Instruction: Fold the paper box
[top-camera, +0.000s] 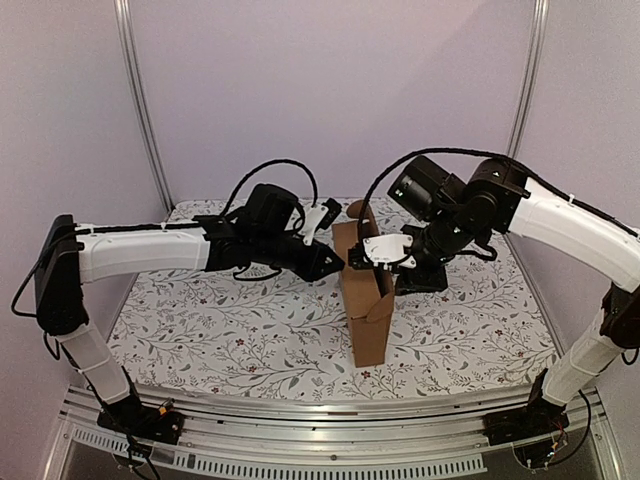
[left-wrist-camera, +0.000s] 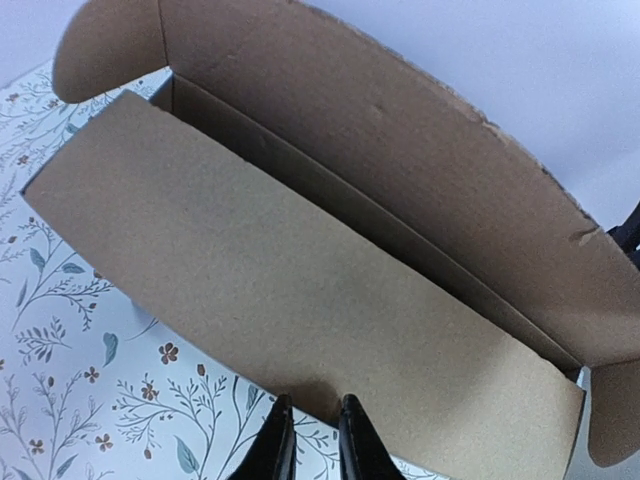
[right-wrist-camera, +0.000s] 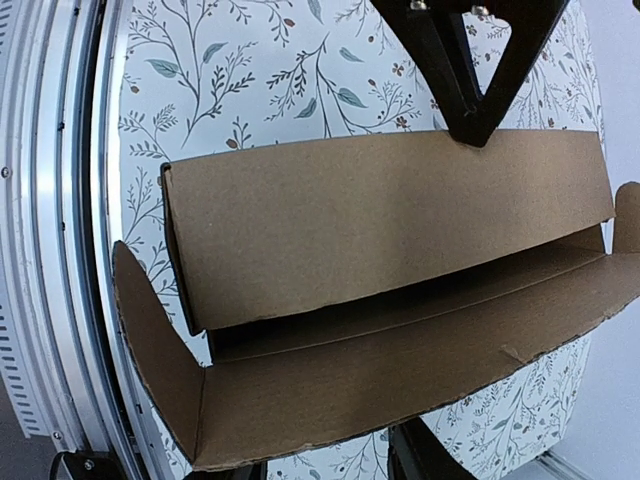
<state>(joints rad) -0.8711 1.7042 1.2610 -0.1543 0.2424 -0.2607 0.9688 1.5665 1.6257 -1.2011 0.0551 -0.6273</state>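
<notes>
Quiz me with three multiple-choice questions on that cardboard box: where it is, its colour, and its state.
1. Where is the paper box? A) on the flowered table, between the left gripper and right gripper; B) on the floor; C) hanging from the ceiling.
2. What colour is it? A) white; B) plain brown; C) blue.
3. What state is it in? A) sealed shut; B) a flat sheet; C) standing with its inside open.
Answers: 1 A, the top view shows it there; 2 B, brown in every view; 3 C, both wrist views look inside.
</notes>
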